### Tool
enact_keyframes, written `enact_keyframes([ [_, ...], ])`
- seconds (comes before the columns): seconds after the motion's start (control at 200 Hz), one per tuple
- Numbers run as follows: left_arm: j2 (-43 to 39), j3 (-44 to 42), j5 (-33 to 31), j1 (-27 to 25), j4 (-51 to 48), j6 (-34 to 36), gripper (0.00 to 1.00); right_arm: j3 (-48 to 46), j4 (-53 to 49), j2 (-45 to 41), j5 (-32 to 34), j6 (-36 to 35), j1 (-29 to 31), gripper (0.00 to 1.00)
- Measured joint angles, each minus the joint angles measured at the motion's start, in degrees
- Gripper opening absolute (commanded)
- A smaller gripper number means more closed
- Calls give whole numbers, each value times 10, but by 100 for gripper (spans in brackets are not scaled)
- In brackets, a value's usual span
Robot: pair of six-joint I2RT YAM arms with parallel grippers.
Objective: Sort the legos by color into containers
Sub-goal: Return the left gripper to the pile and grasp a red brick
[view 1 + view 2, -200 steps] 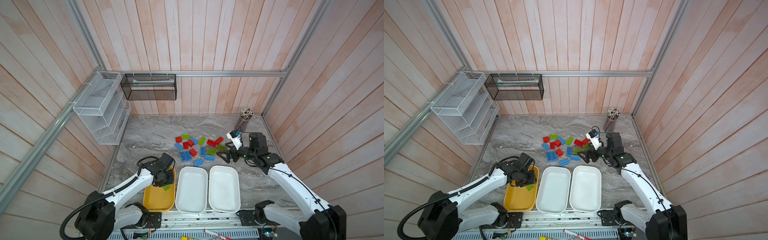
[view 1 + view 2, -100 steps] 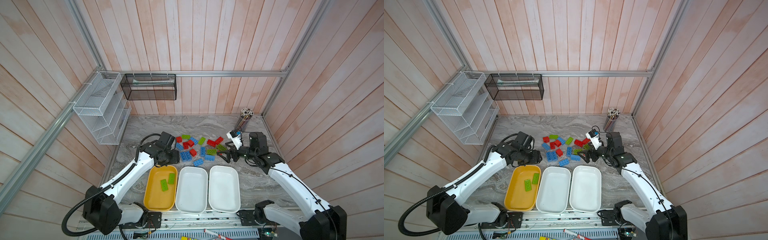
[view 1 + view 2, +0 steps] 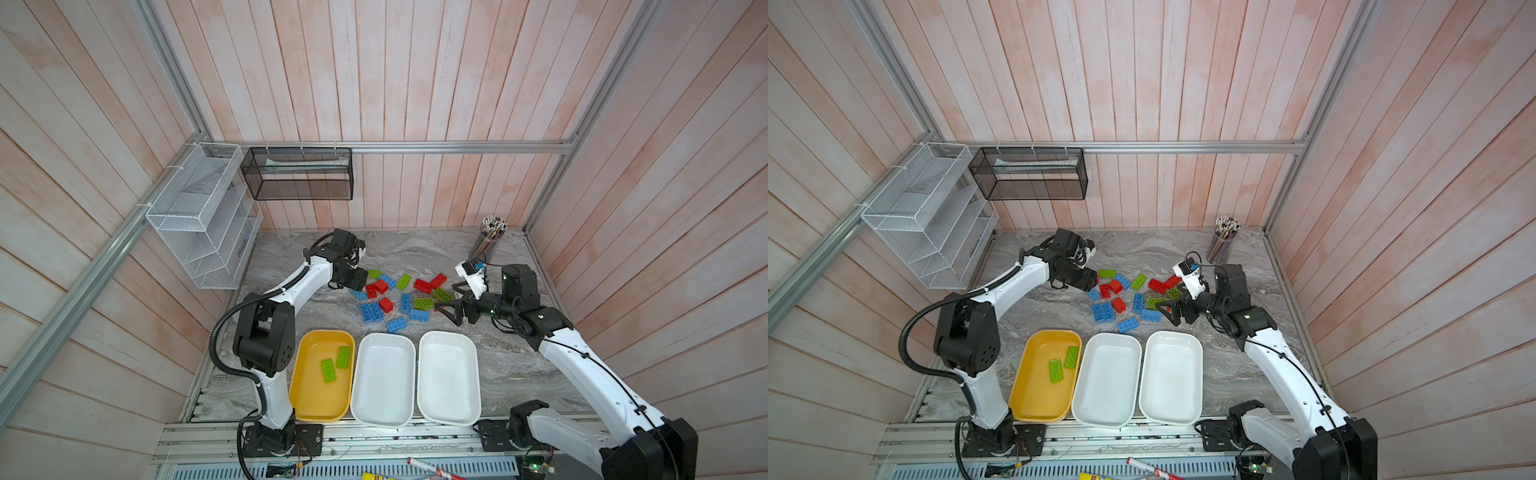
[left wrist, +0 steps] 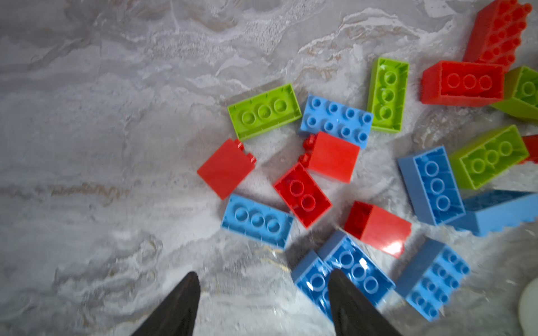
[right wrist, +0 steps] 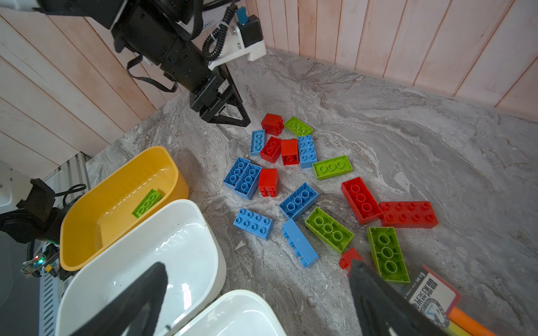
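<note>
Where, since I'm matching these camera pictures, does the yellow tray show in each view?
Top view: yellow tray at lower centre, left end of the tray row.
Top view: yellow tray lower centre-left, same end of the row.
Left wrist: not in it.
Right wrist: behind the nearer white tray, one green brick showing inside.
Shared landmark: the side-by-side blue brick pair, in all four.

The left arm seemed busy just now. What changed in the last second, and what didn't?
The left end effector let go over the yellow tray, where two green bricks now lie. It then swung away to the left edge of the loose bricks, open and empty. The right end effector stayed open beside the pile, and the white trays stayed empty.
</note>
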Motion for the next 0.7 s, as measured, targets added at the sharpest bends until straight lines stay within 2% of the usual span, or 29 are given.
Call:
enact_keyframes([
  [0.26,95,55,3,19,38,80,71,0,-1,-2,5,0,0,98],
  [0.6,162,109,2,38,38,140,66,-1,-6,-6,20,0,-4,98],
  [0.7,163,110,3,38,36,149,59,-1,-6,-6,22,0,-5,98],
])
